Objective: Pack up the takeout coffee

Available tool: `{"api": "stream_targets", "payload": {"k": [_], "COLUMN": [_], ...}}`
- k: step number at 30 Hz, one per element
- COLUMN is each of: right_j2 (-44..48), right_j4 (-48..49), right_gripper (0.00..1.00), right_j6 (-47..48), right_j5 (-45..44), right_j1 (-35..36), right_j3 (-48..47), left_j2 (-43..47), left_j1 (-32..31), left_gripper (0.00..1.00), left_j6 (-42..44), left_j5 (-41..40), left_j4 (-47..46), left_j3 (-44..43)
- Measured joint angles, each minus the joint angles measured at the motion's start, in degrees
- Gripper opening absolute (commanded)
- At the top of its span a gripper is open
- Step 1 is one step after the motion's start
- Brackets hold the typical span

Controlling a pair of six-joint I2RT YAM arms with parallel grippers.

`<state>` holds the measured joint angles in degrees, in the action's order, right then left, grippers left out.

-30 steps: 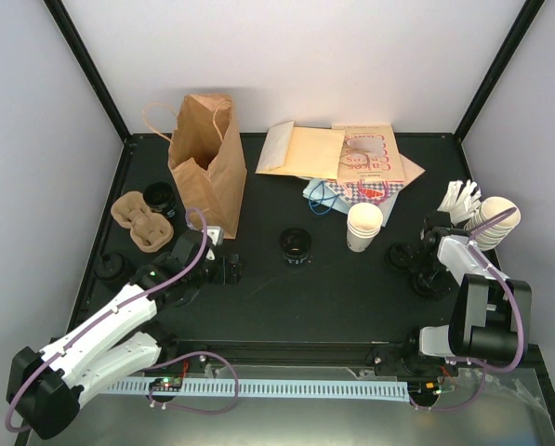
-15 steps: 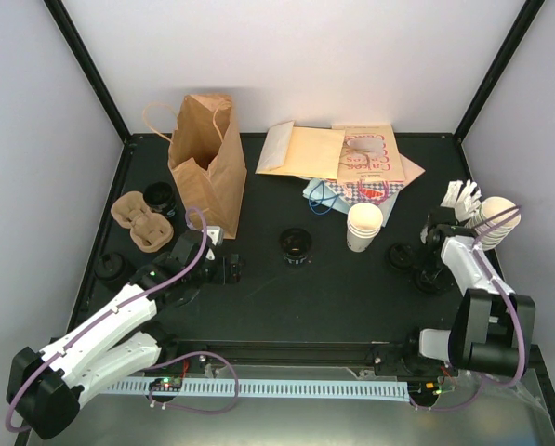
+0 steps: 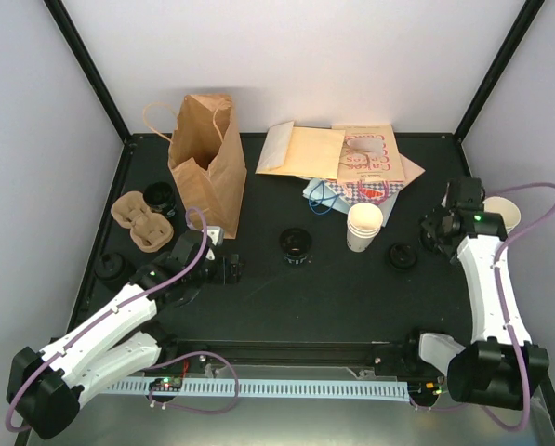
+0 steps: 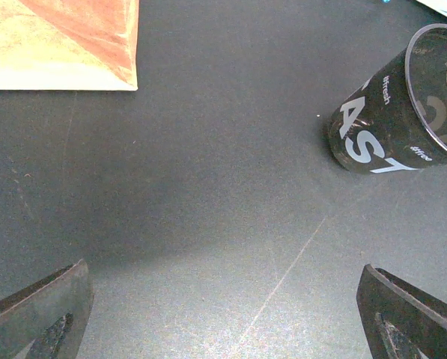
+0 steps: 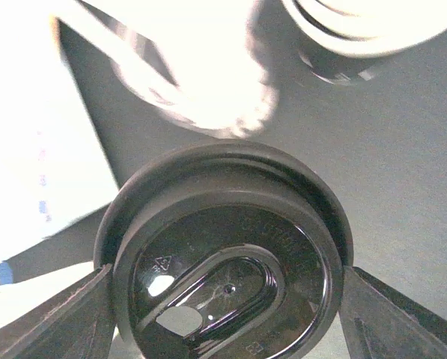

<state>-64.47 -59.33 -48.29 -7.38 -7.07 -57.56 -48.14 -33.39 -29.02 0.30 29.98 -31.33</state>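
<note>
1. One brown paper bag (image 3: 207, 163).
2. One cardboard cup carrier (image 3: 133, 218).
3. Two dark cups (image 3: 297, 244).
4. Three black lids (image 3: 403, 255).
5. Two lots of cream cups (image 3: 364, 226): one mid-worktop, one at the right edge.
6. Several overlapping paper envelopes (image 3: 300, 149) at the far edge; exact count unclear.

The overhead view is evenly and brightly lit, with soft shadows cast on the worktop (image 3: 333, 288). A pale sheen is noted mid-frame in the left wrist view. The right wrist view's upper part is overexposed and blurred; glare is recorded on the black lid (image 5: 230, 224).
</note>
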Motion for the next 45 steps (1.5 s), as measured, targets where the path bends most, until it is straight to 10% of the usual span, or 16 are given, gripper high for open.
{"api": "stream_targets", "payload": {"k": [11, 24, 45], "right_j2": [-8.31, -27.56, -27.19], "right_j4": [1.25, -0.74, 0.81], "right_gripper": [0.82, 0.85, 0.85], "right_j6": [6.56, 16.55, 22.64], "right_j5": [6.38, 4.61, -4.72], "right_j1": [21.33, 51.54, 51.06], "right_j3": [-26.16, -27.71, -23.02], "left_j2": [-0.79, -1.36, -12.9], "left_j1": [0.0, 0.81, 2.64], "left_gripper": [0.99, 0.99, 0.99], "left_j6": [-0.02, -0.04, 0.98], "left_j5": [1.27, 5.42, 12.96], "left_j4": [0.92, -0.81, -7.45], "left_j3": [-1.38, -3.3, -9.29]}}
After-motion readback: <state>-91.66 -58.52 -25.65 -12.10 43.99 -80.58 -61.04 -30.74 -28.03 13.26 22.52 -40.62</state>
